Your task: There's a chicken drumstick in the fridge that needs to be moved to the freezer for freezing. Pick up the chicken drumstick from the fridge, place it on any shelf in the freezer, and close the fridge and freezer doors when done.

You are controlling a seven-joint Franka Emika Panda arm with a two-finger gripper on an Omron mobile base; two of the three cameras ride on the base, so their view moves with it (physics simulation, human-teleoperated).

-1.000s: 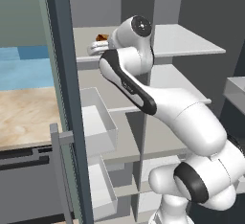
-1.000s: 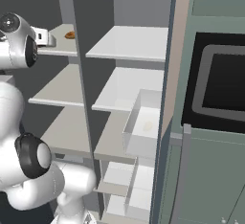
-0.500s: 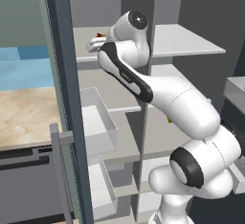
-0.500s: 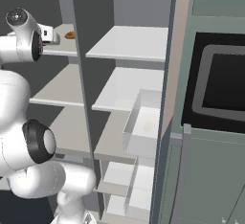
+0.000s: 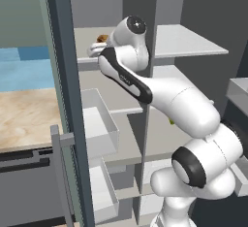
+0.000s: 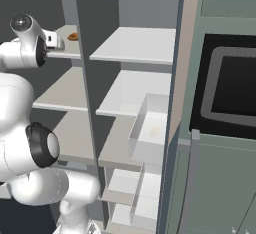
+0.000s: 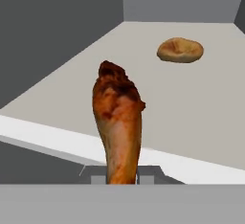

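Note:
My gripper is shut on the thin end of the chicken drumstick, a reddish-brown piece that stands upright with its bulbous end up. It hangs just above the front edge of the upper shelf in the left-hand half of the slate-blue unit, the freezer. From the base cameras the hand sits at that shelf's front. The fridge is the right-hand half, with plain white shelves. Both doors stand open: the left one and the right one.
A round golden-brown bun lies farther back on the same shelf. Clear bins hang on the open doors. A small yellow-green fruit peeks out behind my arm in the right half. A pale green cabinet with a black panel stands at the right.
The arm's elbow and upper links have swung round and risen. The hand has stayed at the front of the upper shelf, still shut on the drumstick.

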